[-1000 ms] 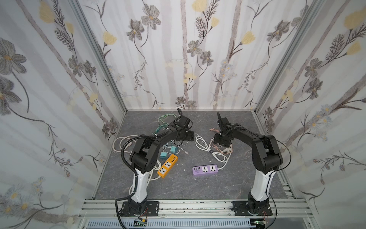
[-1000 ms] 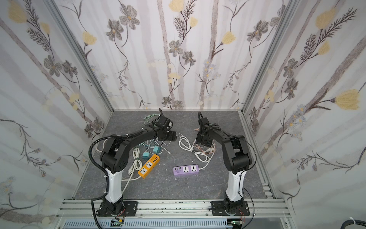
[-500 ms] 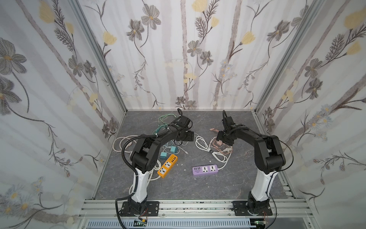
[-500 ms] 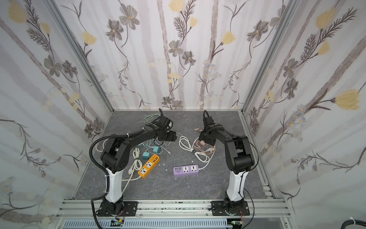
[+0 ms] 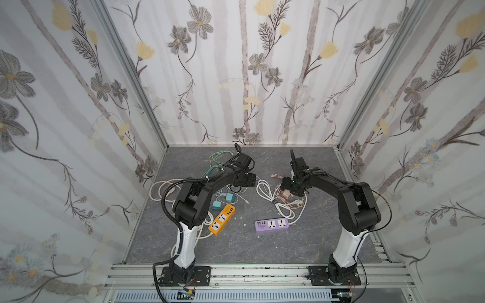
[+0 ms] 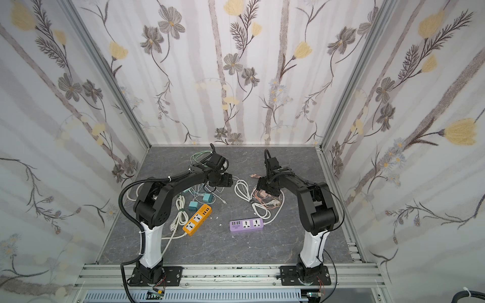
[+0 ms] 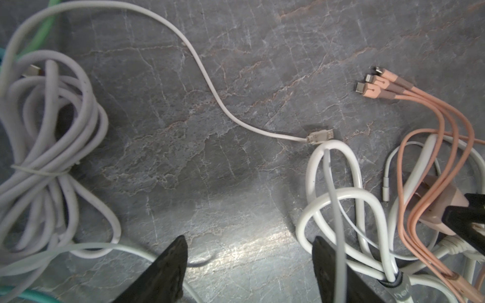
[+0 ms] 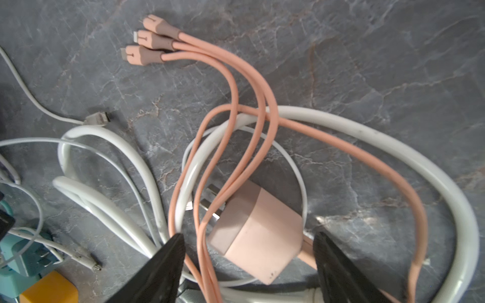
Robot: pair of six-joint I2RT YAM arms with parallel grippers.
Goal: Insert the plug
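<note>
The right pincer (image 8: 248, 236) is hovering with its jaws spread wide on either side of the pink charger plug (image 8: 262, 220). The plug is lying on the grey tabletop (image 8: 367, 65) with its prongs showing, crossed by pink three-headed cables (image 8: 231, 105) inside a loop of thick white cord (image 8: 393, 147). The left pincer (image 7: 248, 238) is standing wide open and gripping nothing, over bare tabletop beside a grey cable bundle (image 7: 52, 126), while the purple power strip (image 5: 272, 225) and the orange power strip (image 5: 222, 219) are lying well apart from the plug, nearer the arm bases.
</note>
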